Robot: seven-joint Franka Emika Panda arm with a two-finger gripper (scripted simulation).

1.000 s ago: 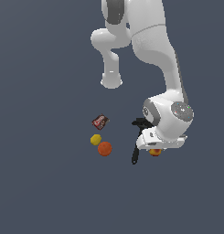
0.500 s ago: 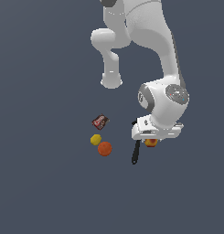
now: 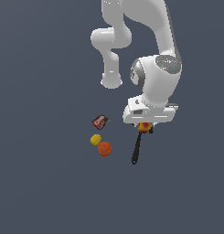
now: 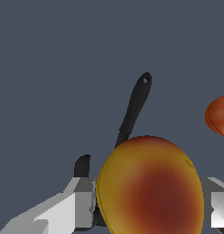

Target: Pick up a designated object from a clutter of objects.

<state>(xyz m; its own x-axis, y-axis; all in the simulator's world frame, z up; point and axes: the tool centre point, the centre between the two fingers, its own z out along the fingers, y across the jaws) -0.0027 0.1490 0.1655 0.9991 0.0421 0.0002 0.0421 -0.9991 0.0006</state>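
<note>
The designated object, a yellow-orange fruit with a red blotch point(image 4: 149, 185), fills the space between my gripper's fingers point(image 4: 83, 201) in the wrist view. In the exterior view the same fruit point(image 3: 144, 127) hangs just under the white hand, held off the floor with my gripper point(image 3: 144, 128) shut on it. Beneath and beside it lie two black tools point(image 3: 136, 148) point(image 4: 134, 107). The rest of the clutter sits toward the exterior view's left: a dark red-labelled packet point(image 3: 100, 121), a yellow lemon point(image 3: 96, 140) and an orange ball point(image 3: 104, 148) point(image 4: 218, 115).
The white arm point(image 3: 145, 41) rises above the hand and bends back to its base point(image 3: 111, 81) behind the packet. Everything rests on a plain dark grey floor point(image 3: 49, 192).
The hand has risen and shifted toward the exterior view's left, carrying the fruit up off the floor. The black tools, packet, lemon and ball have stayed put.
</note>
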